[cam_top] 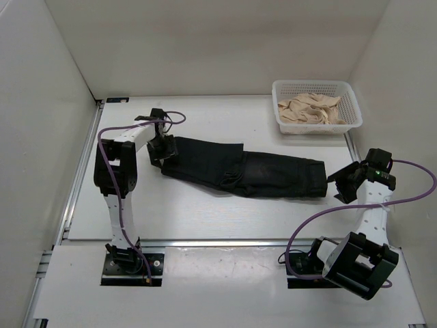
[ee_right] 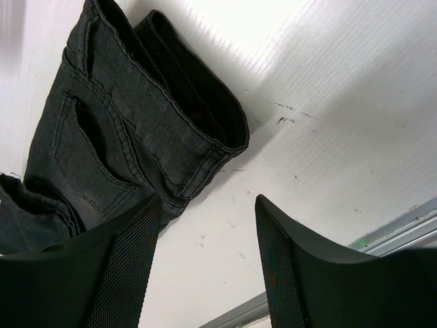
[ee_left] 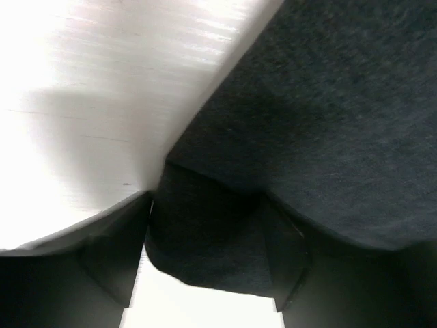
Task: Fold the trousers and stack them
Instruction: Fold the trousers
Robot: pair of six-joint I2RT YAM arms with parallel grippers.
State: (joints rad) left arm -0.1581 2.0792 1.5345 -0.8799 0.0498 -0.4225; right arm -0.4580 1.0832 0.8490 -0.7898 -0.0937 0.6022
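Dark fingers (ee_left: 109,263) of your left tool (ee_left: 208,273) fill the bottom of the left wrist view. They stand apart with a fold of the long black soft-fabric trousers (ee_left: 328,123) in the gap. I cannot tell whether they pinch that cloth or only straddle it. Your right tool (ee_right: 208,263) hangs open and empty just beside the waistband end, with white tabletop (ee_right: 328,137) showing between its fingers.

The trousers lie stretched across the middle of the tabletop, one end under the left tool and the pocketed waistband end near the right. They are well apart from the white plastic mesh basket (cam_top: 317,128) of beige cloth in the far right corner.

For a clean fold, I judge you should seat every layer of that left end deep between the fingers before you lift. Settle the right tool on the waistband as an anchor, then carry the left end low across to meet it. Watch the rumpled middle, which looks likely to bunch.

You will find no brand, label or readable writing anywhere.
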